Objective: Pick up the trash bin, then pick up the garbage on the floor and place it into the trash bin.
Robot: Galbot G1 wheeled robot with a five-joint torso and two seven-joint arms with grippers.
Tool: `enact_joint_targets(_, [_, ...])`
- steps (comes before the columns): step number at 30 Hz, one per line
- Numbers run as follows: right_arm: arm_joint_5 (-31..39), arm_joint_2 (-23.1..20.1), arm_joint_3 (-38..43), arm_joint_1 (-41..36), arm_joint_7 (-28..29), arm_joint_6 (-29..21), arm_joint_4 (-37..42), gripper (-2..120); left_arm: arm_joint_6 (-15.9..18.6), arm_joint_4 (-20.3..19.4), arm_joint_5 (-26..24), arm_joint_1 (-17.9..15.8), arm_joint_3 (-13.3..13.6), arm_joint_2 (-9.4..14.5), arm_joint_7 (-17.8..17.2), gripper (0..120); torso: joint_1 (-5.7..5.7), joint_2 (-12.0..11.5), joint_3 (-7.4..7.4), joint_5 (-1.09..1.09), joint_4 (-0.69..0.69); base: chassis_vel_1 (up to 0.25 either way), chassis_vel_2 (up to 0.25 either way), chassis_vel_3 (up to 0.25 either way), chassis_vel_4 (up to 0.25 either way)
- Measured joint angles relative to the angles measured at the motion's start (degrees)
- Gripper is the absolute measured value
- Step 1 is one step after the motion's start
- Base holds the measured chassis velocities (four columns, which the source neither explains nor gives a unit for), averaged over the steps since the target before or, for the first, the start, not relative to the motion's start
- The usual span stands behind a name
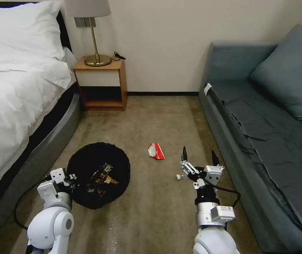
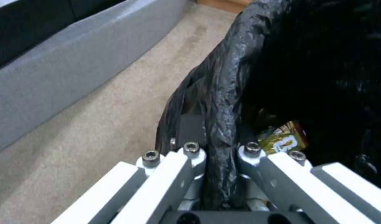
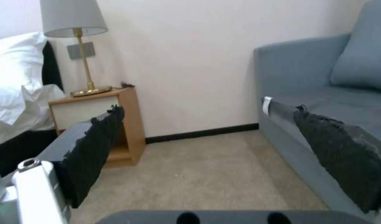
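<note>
Left gripper (image 2: 217,155) is clamped on the near rim of the bin (image 1: 99,174), bag liner pinched between its closed fingers, so the bin hangs beside the bed (image 1: 20,106) with its mouth up to take litter. Right gripper (image 1: 200,158) hovers empty over the floor (image 1: 158,120) with its fingers spread wide, just right of the bin and a little short of the red-and-white wrapper (image 1: 156,151), one piece lying loose. Inside the bin some wrappers (image 2: 282,138) show, but its depths are too dark to count the pieces.
</note>
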Motion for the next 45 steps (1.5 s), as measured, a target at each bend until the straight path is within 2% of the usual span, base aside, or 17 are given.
enact_joint_targets(18, [1.7,-2.3,-2.4,4.8,0.8,-0.6,-4.4,100,0.0,1.0,-0.3,-1.0,-0.1,0.0,-0.1,3,0.01,0.0,0.01,0.00,0.00,-0.126,0.125,0.127,-0.126])
enact_joint_targets(32, [3.3,-3.4,-5.9,9.3,1.8,-1.7,-8.9,100,-0.4,1.7,-0.7,-1.1,-0.8,0.1,-0.1,3,0.00,0.0,0.01,0.00,0.00,-0.029,0.024,0.023,-0.022])
enact_joint_targets(36, [4.0,-5.7,-6.6,11.5,1.5,-1.9,-11.1,100,-0.6,1.7,-0.8,-0.9,-0.9,0.0,-0.1,3,0.00,0.0,0.01,0.03,-0.01,-0.029,0.019,0.016,-0.022])
enact_joint_targets(40, [4.6,-15.9,-8.3,18.4,-3.5,-0.1,-19.7,100,-1.0,1.9,-0.8,-0.8,-0.9,0.1,-0.1,3,0.01,0.0,0.01,0.02,0.00,0.000,0.000,0.000,0.000])
enact_joint_targets(41, [4.6,-15.9,-8.3,18.4,-3.5,-0.1,-19.7,100,-1.0,1.9,-0.8,-0.8,-0.9,0.1,-0.1,3,0.01,0.0,0.01,0.02,0.00,0.000,0.000,0.000,0.000])
enact_joint_targets(43, [5.2,-20.7,-10.0,22.6,-9.7,-0.8,-26.1,100,-1.0,2.2,-1.0,-0.8,-0.6,0.3,0.0,3,0.00,0.0,0.01,0.03,0.00,0.000,0.000,0.000,0.000])
enact_joint_targets(44, [5.2,-20.7,-10.0,22.6,-9.7,-0.8,-26.1,100,-1.0,2.2,-1.0,-0.8,-0.6,0.3,0.0,3,0.00,0.0,0.01,0.03,0.00,0.000,0.000,0.000,0.000])
enact_joint_targets(45, [5.1,-22.1,-10.8,24.1,-12.3,-0.9,-28.4,100,-1.1,2.4,-1.1,-1.0,-0.3,0.4,0.1,3,0.01,0.0,0.01,0.03,0.00,0.000,0.000,0.000,0.000])
